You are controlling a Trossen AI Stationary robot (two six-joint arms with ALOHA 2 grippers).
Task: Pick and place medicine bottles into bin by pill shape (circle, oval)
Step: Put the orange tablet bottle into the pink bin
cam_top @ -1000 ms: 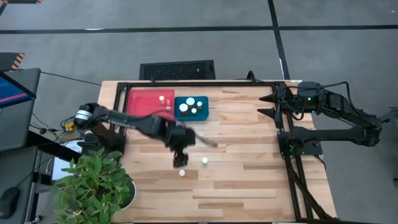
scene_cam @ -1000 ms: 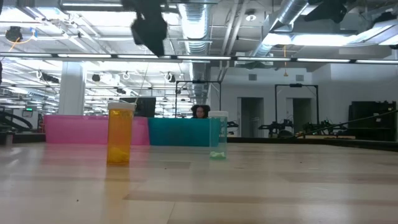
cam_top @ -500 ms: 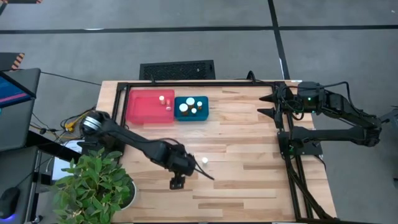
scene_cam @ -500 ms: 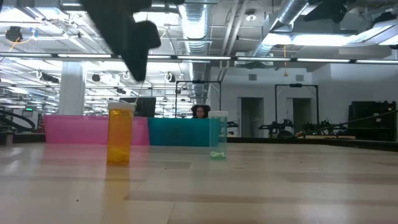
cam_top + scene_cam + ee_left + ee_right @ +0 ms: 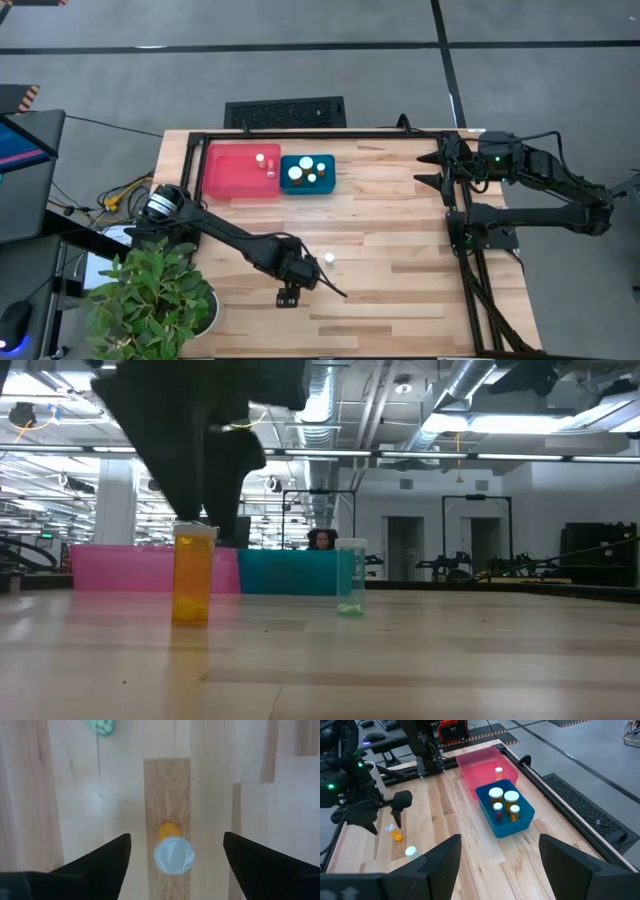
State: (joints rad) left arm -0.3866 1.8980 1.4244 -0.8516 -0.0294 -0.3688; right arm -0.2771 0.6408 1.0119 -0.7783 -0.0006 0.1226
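An orange bottle with a white cap [image 5: 173,855] stands upright on the table; it also shows in the low view [image 5: 193,575]. My left gripper [image 5: 177,840] is open above it, pointing down, one finger on each side of the cap and apart from it; in the high view the gripper [image 5: 288,291] hides the bottle. A clear bottle with green pills [image 5: 328,258] stands a little to the right. My right gripper [image 5: 430,170] waits open at the table's far right.
A pink bin [image 5: 235,172] with two small bottles and a blue bin [image 5: 307,176] with several bottles stand at the far left of the table. A potted plant [image 5: 150,300] overhangs the near left corner. Bare wood lies around both loose bottles.
My left gripper has moved toward the table's near edge and come down over the orange bottle, staying open. Both loose bottles have kept their places.
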